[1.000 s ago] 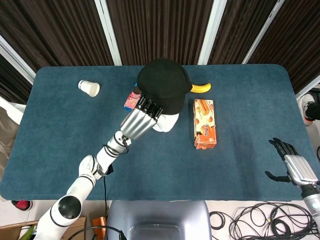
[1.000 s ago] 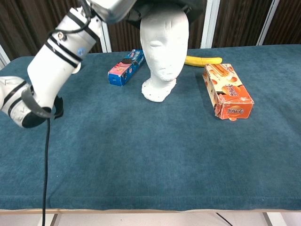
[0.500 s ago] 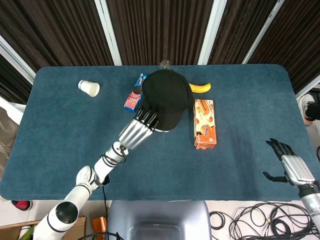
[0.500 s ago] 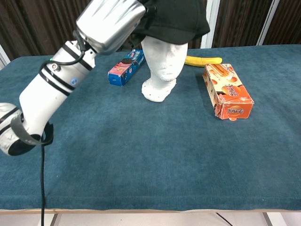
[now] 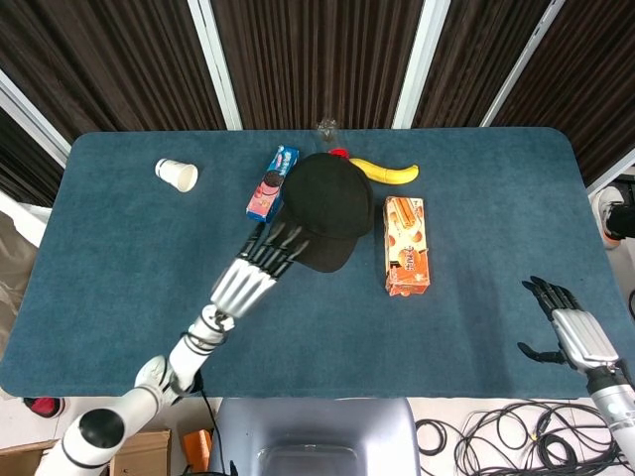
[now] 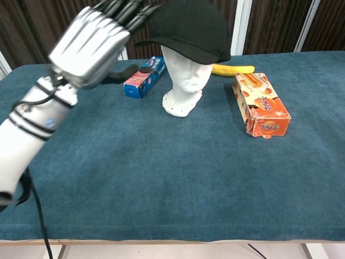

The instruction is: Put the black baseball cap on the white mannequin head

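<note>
Cap (image 6: 187, 28) is sitting on the mannequin head (image 6: 185, 81), brim toward the near-right, mid-far on the tabletop (image 6: 161, 178). Your left hand (image 6: 91, 42) is off it now: fingers spread, holding nothing, just left of the cap. Right hand (image 5: 569, 332) hovers over the near-right corner, fingers apart, empty too.

Handling, imo: cap is light soft fabric w/ a stiffer brim, so it dents and slides easily. If it needs a tweak, pinch the brim or back rim, not the crown. The head looks light and could tip, so push straight down, not sideways.

Containers: paper cup (image 5: 177, 175) lies on its side far left; can't tell if anything's inside. Cookie pack (image 6: 144, 77) and orange box (image 6: 260, 103) look closed, contents hidden.
</note>
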Available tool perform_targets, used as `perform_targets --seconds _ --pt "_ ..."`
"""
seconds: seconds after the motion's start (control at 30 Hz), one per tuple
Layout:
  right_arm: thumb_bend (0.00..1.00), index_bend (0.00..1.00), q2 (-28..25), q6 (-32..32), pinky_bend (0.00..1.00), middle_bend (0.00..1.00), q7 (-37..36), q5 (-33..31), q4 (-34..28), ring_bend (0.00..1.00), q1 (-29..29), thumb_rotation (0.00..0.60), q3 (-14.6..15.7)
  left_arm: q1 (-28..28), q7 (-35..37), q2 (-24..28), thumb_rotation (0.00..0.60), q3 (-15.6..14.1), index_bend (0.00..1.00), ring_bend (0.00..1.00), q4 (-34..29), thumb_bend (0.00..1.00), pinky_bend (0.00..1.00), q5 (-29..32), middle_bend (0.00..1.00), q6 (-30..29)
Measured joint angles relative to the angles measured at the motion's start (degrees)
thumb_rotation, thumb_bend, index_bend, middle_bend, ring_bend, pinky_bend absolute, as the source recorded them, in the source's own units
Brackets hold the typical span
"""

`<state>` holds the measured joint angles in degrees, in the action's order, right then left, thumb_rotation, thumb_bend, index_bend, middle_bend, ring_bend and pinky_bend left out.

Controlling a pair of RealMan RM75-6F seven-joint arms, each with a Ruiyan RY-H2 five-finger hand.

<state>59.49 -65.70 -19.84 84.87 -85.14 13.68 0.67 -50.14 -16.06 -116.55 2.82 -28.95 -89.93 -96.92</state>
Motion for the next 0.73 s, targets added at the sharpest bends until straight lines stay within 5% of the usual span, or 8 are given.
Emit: perform_targets --seconds 0.3,0.53,0.73 --pt "0.17 0.0 0.42 -3.2 0.0 0.0 7.56 -1.48 -1.85 0.0 -1.63 0.6 -0.5 15.81 -4.35 15.77 0.6 -1.77 0.0 0.02 -28.93 0.3 0.1 9.51 0.0 1.99" --pt "0.17 0.0 1.51 -6.81 0.0 0.0 16.0 -2.31 -5.03 0.0 -3.48 0.6 -0.8 27.46 -2.12 38.41 0.6 -3.09 0.0 0.03 -57.16 0.31 0.07 19.33 0.0 4.96" --pt "0.17 0.0 2.34 -7.2 0.0 0.0 18.59 -3.43 -5.63 0.0 -3.96 0.6 -1.14 35.37 3.03 41.69 0.6 -4.95 0.0 0.02 -58.39 0.31 0.07 17.08 0.0 3.31"
